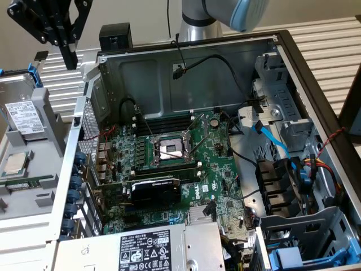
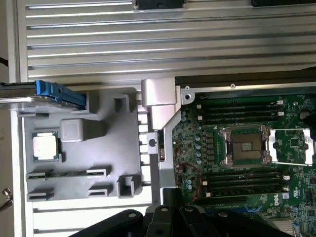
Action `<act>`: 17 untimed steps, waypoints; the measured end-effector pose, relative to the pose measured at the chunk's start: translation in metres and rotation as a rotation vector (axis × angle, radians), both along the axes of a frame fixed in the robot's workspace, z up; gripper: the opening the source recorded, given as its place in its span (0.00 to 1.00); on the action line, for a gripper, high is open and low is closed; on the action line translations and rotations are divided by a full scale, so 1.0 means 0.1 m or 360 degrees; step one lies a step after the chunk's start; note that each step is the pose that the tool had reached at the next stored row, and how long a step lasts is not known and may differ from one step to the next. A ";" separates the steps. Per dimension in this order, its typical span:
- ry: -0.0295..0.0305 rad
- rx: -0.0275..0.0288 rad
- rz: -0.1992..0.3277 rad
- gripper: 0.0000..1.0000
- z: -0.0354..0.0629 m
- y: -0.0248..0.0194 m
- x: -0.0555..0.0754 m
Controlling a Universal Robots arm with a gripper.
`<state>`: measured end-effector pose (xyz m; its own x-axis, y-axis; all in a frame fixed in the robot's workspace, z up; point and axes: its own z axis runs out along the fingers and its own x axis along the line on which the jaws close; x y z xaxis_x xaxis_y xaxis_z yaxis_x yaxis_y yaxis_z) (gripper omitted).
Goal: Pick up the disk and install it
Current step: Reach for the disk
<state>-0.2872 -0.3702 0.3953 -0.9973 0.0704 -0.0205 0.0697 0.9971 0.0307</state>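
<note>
Exterior view | hand (image 1: 69, 56) pointing down, raised near disk (image 1: 25, 116), not touching | hand pressed together, empty

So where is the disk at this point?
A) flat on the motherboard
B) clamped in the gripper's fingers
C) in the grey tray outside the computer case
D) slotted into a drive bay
C: the disk leans in the grey tray at the exterior view's left, outside the computer case, near the processor chip; the gripper hangs shut and empty above it.
</note>
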 end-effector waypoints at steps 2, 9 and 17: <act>0.00001 -0.00076 0.0000 0.11 0.000 0.028 -0.06; 0.00001 -0.00116 0.0001 0.11 -0.001 0.042 -0.35; 0.00002 -0.00127 0.0002 0.11 -0.005 0.077 -0.68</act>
<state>-0.3554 -0.3625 0.3948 -0.9974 0.0689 -0.0209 0.0684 0.9974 0.0227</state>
